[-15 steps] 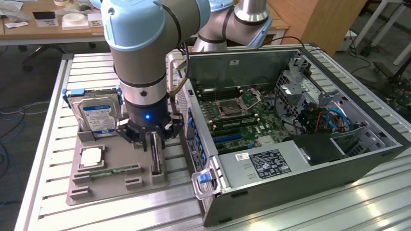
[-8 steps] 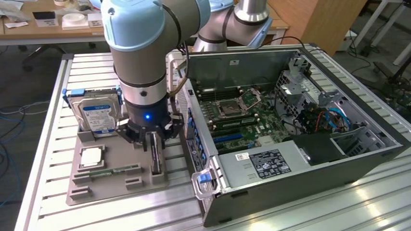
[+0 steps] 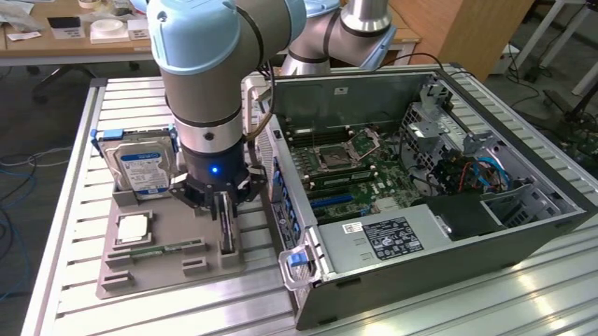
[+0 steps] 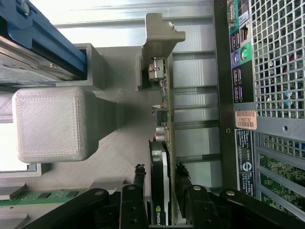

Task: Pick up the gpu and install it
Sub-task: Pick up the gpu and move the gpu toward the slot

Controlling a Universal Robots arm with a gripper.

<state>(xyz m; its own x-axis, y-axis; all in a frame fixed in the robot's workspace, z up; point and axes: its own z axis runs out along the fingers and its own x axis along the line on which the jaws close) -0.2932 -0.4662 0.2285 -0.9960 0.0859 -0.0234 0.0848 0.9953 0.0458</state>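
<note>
gpu [image 4: 162, 143], one, between two pincer [image 4: 160, 170] fingers [image 4: 138, 180]

Slatted aluminium table [image 3: 70, 266], grey parts tray [image 3: 157, 273], open computer case [image 3: 449, 260]

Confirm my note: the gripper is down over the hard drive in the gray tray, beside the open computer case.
Wrong thing: the gripper is down over the gpu, standing on edge in the gray tray, not the hard drive. The wrist view shows its fingers either side of the card. The rest holds.
</note>
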